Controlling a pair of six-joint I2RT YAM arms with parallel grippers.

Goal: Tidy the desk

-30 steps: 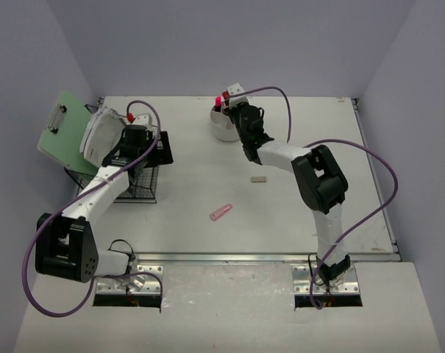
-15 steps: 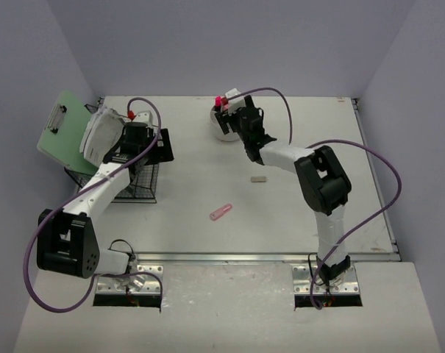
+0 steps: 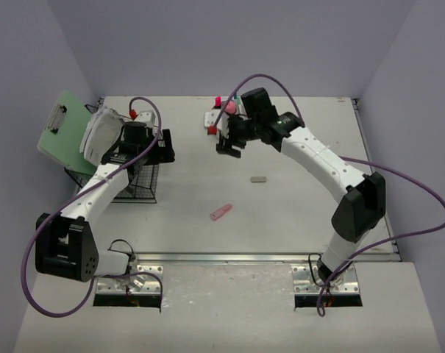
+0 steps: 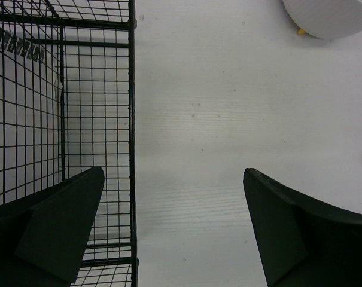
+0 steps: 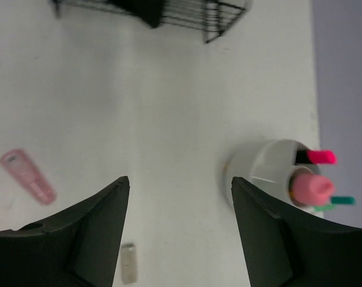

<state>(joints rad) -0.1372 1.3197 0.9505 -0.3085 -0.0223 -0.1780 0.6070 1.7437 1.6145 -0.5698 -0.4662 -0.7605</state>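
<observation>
The desk [image 3: 318,213] is a flat off-white top filling the floor of the booth, with pale lavender walls [image 3: 207,44] on three sides and a metal rail [image 3: 229,257] along its 6 o'clock edge. A black wire basket [image 3: 137,182] stands at 9 o'clock, with a green clipboard [image 3: 60,129] standing in it, leaning out over its side. A white cup [image 5: 261,170] of markers stands at 12, a pink pen-like piece [image 3: 221,212] lies near the centre, and a small grey block [image 3: 259,178] lies toward 3. The right gripper [image 5: 178,227] has its fingers spread wide with nothing between them. It hangs above bare desk just beside the cup. Its arm rises from 5 o'clock, bends at the elbow near 3 and stretches toward 12. The left gripper [image 4: 175,230] is spread fully and holds nothing. It hangs over the basket's edge, on an arm angled up from 7 o'clock to 10.
</observation>
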